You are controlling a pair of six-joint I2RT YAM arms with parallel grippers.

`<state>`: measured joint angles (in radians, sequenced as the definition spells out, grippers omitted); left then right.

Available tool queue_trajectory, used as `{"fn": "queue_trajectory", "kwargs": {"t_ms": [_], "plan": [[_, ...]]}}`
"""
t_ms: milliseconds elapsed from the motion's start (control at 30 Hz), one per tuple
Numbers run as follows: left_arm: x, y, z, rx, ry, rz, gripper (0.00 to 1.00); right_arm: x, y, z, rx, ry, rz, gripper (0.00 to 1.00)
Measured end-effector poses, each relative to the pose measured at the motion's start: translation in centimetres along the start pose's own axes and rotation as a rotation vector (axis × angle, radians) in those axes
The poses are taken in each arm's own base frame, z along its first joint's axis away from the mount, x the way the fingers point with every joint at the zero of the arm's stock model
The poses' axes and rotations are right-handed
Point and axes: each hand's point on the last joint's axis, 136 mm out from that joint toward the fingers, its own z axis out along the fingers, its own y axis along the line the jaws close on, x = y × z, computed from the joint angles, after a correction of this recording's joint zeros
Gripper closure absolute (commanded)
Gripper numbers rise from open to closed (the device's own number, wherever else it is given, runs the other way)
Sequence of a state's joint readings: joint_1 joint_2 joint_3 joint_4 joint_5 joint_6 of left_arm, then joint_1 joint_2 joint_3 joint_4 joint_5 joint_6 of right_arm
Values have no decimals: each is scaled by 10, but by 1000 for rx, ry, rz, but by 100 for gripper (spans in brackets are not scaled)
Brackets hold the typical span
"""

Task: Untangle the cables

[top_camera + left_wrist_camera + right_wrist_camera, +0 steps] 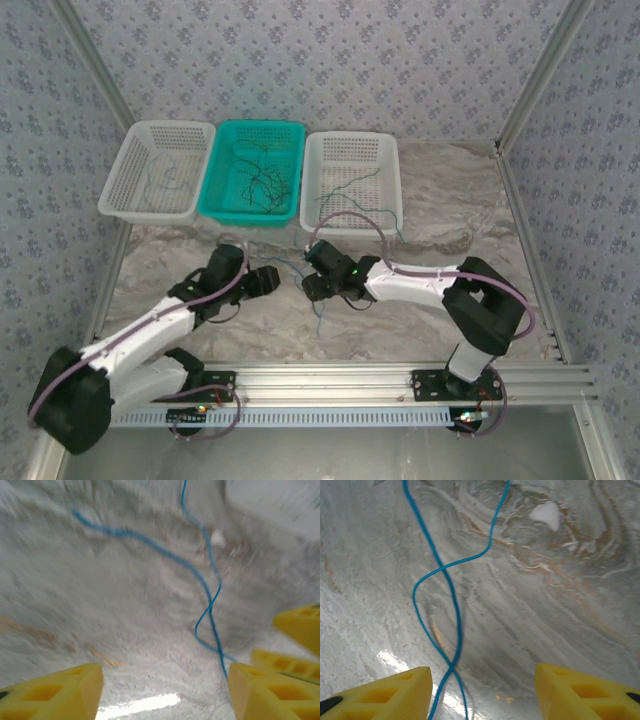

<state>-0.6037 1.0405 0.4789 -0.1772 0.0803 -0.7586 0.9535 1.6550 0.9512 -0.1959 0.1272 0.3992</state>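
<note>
Both grippers open over a loose blue cable, mid-table.
Top cam: left gripper & right gripper face each other, tips close; more cables lie in baskets at far edge. R wrist cam: blue cable crosses itself twice btwn wide-apart fingers, nothing gripped. L wrist cam blurred: jaws wide, cable runs beside the picture-right finger; can't tell if touching.
</note>
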Motion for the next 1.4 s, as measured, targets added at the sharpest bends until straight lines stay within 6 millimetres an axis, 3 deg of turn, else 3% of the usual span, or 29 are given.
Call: {"fn": "queue_trajectory", "kwargs": {"t_ms": [133,233,367,533,567,667,733,900,1033,1267,1400], "plan": [[19,-11,32,-14,90,32,47,-2,-13,-7,12,-15,38,40],[21,-25,54,-15,118,71,62,-3,-21,-9,31,-14,65,41],[19,-36,75,-10,116,103,63,0,-28,-11,50,-3,84,40],[16,-31,89,-49,113,122,66,-4,-29,-25,44,-35,102,40],[15,-31,89,-51,109,126,69,-6,-29,-28,44,-43,106,39],[14,-27,91,-76,101,147,92,-8,-30,-30,44,-53,108,39],[13,-24,92,-86,97,147,99,-8,-30,-31,47,-54,108,39],[12,-31,89,-62,94,143,100,-8,-30,-30,48,-53,111,38],[5,-39,74,-35,73,165,100,-8,-30,-30,46,-55,115,38],[-15,-61,33,23,13,202,100,-8,-30,-30,44,-60,120,38],[-44,-90,-1,80,-58,231,100,-8,-30,-32,40,-68,132,37]]}}
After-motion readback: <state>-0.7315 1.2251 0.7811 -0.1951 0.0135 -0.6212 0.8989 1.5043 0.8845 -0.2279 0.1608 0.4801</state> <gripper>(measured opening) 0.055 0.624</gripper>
